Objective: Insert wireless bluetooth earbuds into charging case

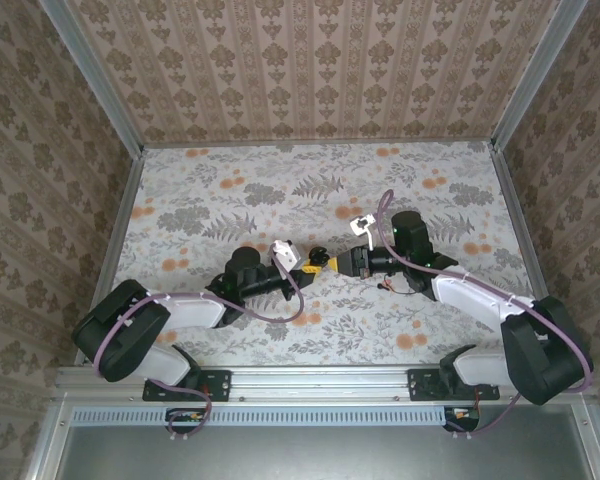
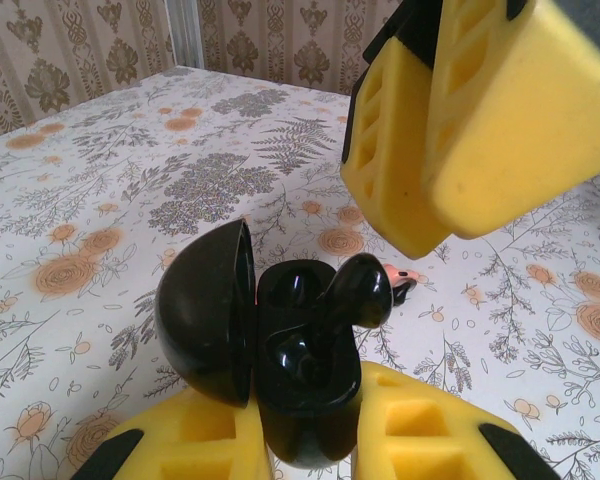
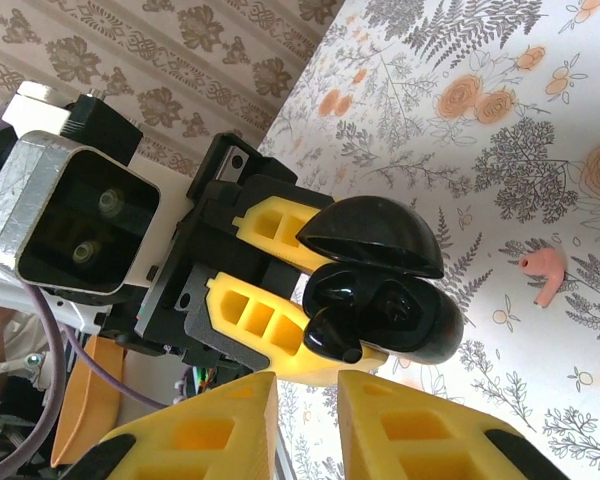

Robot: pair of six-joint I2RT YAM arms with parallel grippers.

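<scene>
The charging case (image 2: 300,370) is glossy black here, with its lid (image 2: 205,310) swung open to the left. My left gripper (image 2: 310,405) is shut on the case's lower body and holds it above the table. A black earbud (image 2: 362,290) stands tilted in the right-hand socket, its stem down and its head sticking out. The other socket (image 2: 295,285) looks empty. My right gripper (image 3: 308,385) hovers just off that earbud (image 3: 330,332), its jaws a narrow gap apart with nothing between them. A small pink earbud (image 3: 540,272) lies on the table beyond the case.
The two grippers meet tip to tip over the middle of the floral tablecloth (image 1: 280,190). Patterned walls and metal rails (image 1: 115,130) close the table in on three sides. A small dark bit (image 1: 385,286) lies beside the right arm.
</scene>
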